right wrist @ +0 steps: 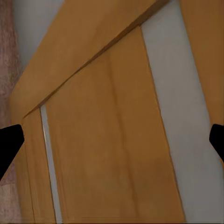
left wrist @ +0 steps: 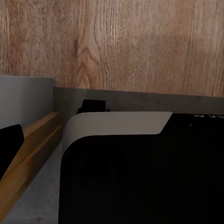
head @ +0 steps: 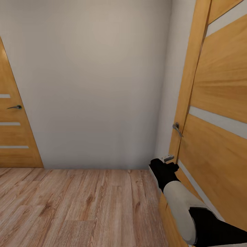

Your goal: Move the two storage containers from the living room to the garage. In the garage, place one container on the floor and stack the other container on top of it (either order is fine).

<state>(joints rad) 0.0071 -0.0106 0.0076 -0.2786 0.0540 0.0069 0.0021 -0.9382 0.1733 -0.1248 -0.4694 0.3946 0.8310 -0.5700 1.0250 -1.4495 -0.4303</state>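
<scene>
The two storage containers are out of view, and so is the garage. My right gripper [head: 166, 160] is stretched out low beside the wooden door [head: 219, 103] on the right, just under its metal handle [head: 176, 128]. In the right wrist view its fingertips [right wrist: 9, 144] stand far apart at the picture's edges with only the door panel [right wrist: 107, 154] between them, so it is open and empty. One left fingertip [left wrist: 9, 140] shows against the grey wall and the wooden door frame, close to my own black and white body [left wrist: 140, 177]. Nothing is held there.
I face a plain grey-white wall [head: 96, 85] at the end of a light wood plank floor [head: 79, 206]. A second wooden door [head: 13, 130] with a handle [head: 15, 107] stands at the left. The right door is very close to my arm.
</scene>
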